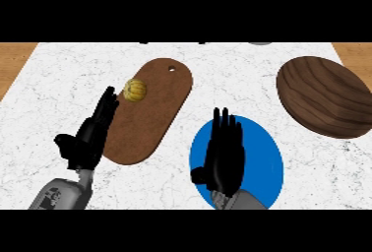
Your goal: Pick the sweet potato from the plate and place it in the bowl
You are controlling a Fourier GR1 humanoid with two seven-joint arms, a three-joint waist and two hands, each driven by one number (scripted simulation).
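A small yellow-brown ribbed squash lies near the upper left edge of a long brown wooden board (156, 115) with a hole at its far end. My left hand (87, 140) is open at the board's left edge, its straight fingertips just short of the squash. A blue round plate (266, 162) lies at the lower middle. Over it hovers my right hand (224, 160), open with fingers straight, holding nothing. A dark wooden bowl (323, 96) sits at the right.
The white marble counter top (240, 74) ends in wooden strips at the far left and far right. Bare counter lies between the board and the wooden bowl.
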